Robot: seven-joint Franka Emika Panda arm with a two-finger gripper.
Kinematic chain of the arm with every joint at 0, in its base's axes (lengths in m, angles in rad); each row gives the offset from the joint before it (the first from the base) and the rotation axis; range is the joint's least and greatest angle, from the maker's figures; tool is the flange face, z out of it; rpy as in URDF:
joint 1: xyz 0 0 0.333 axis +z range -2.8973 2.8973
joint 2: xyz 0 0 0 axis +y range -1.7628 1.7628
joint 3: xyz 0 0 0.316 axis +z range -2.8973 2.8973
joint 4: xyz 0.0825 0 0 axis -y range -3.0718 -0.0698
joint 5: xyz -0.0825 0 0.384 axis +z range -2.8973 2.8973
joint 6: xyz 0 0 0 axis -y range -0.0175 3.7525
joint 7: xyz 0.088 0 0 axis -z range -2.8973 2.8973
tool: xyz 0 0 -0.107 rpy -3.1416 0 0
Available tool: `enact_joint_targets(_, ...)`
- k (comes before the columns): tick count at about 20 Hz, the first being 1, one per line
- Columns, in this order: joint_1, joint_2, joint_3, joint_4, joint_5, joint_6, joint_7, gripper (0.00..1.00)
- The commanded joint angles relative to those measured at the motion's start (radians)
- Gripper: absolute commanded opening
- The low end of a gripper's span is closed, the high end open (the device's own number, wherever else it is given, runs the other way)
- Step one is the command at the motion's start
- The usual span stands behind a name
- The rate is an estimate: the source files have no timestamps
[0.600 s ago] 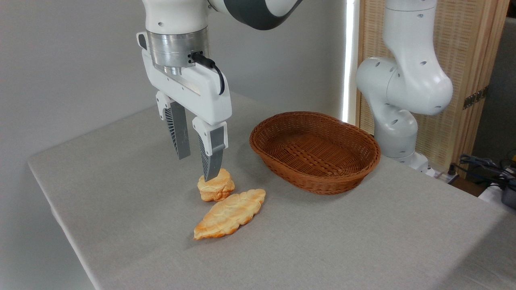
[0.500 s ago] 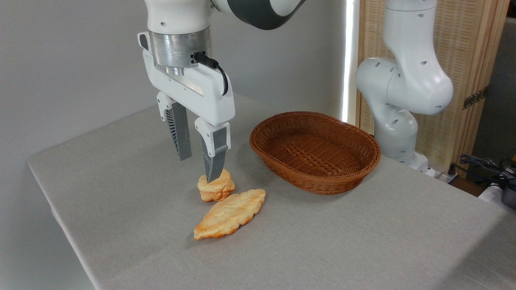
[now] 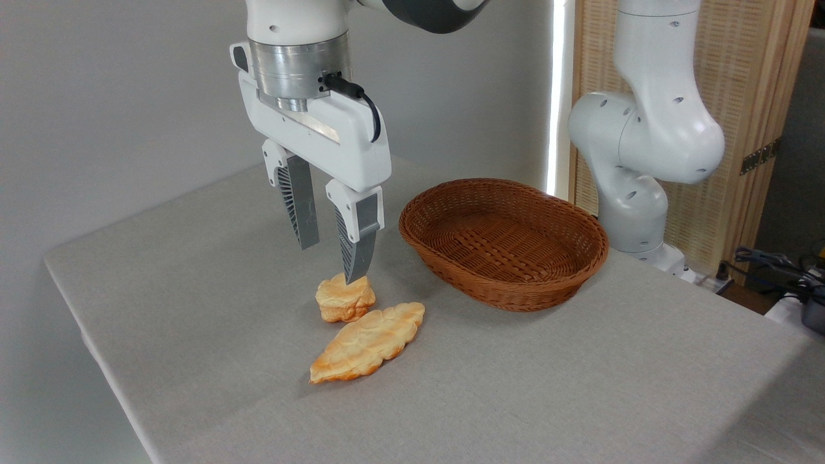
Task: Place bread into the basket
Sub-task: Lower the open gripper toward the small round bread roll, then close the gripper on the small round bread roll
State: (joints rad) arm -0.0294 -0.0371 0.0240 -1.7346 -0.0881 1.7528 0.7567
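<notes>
Lighting: bright, even, soft indoor light with no harsh contrast. One overexposed vertical strip of white light (image 3: pixel 559 96) behind the basket (image 3: pixel 504 240), blown out with no detail. Shadows: faint and diffuse; a soft grey one on the table (image 3: pixel 580 386) under the bread (image 3: pixel 345 298) and the flat pastry (image 3: pixel 367 341), a slightly darker one along the basket's near base, a broad dim patch at the lower right of the cloth. Glare: mild sheen on the white arm (image 3: pixel 651 138) and the metal ring above the gripper (image 3: pixel 332 261). Focus: sharp across the table, weave of the basket clear; cables (image 3: pixel 773 261) at the far right somewhat soft. Slight graininess on the wall (image 3: pixel 97 96). Edge distortion: not noticeable.
</notes>
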Motion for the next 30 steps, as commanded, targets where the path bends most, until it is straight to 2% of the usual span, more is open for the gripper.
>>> enact_joint_targets(1, -0.004, 0.0, 0.004, 0.009, -0.012, -0.019, 0.024, 1.0)
enact_joint_targets(4, -0.01, 0.002, -0.001, 0.003, -0.012, -0.021, 0.024, 1.0)
enact_joint_targets(8, -0.041, 0.006, -0.032, -0.022, -0.01, -0.065, 0.03, 1.0)
enact_joint_targets(11, -0.053, 0.006, -0.036, -0.059, -0.013, -0.053, 0.087, 1.0)
enact_joint_targets(13, -0.081, 0.006, -0.036, -0.091, -0.015, -0.049, 0.112, 1.0)
enact_joint_targets(15, -0.093, 0.005, -0.038, -0.126, -0.015, -0.017, 0.113, 1.0)
enact_joint_targets(19, -0.141, 0.008, -0.039, -0.203, -0.042, 0.063, 0.147, 1.0)
enact_joint_targets(22, -0.181, 0.011, -0.039, -0.256, -0.042, 0.12, 0.148, 1.0)
enact_joint_targets(27, -0.179, 0.069, -0.038, -0.273, -0.035, 0.226, 0.173, 1.0)
enact_joint_targets(30, -0.179, 0.083, -0.038, -0.273, -0.036, 0.241, 0.171, 1.0)
